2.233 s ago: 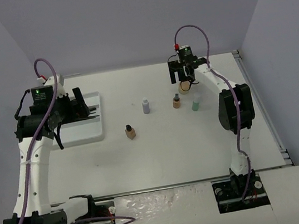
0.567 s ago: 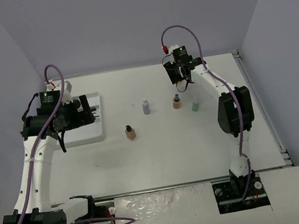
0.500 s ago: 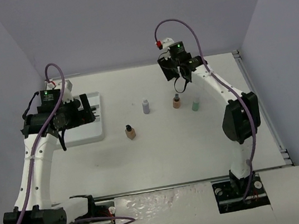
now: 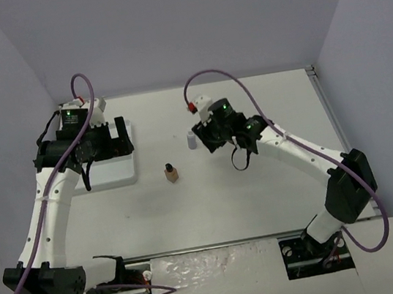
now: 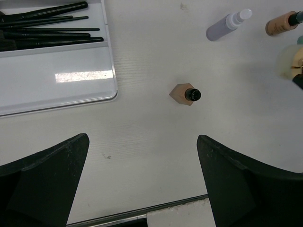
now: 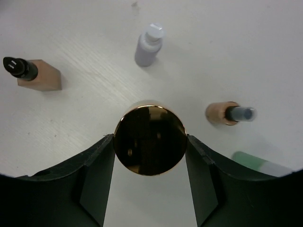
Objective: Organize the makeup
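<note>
My right gripper [image 6: 149,137] is shut on a round compact [image 6: 149,124] with a shiny dark top and tan rim; its fingers press both sides. Around it on the table stand a grey bottle [image 6: 149,45], a beige bottle with a black cap [image 6: 40,78], a tan bottle with a grey cap [image 6: 222,113] and a green-white bottle [image 6: 258,163]. My left gripper [image 5: 143,138] is open and empty, hovering near the white tray [image 5: 61,90], which holds several thin black brushes [image 5: 47,28]. The beige bottle [image 5: 185,94] lies ahead of it.
In the top view the tray [image 4: 112,174] sits at the left, under the left gripper [image 4: 120,138]. The beige bottle [image 4: 171,172] stands mid-table and the grey bottle [image 4: 191,140] is beside the right gripper [image 4: 206,137]. Walls enclose the table.
</note>
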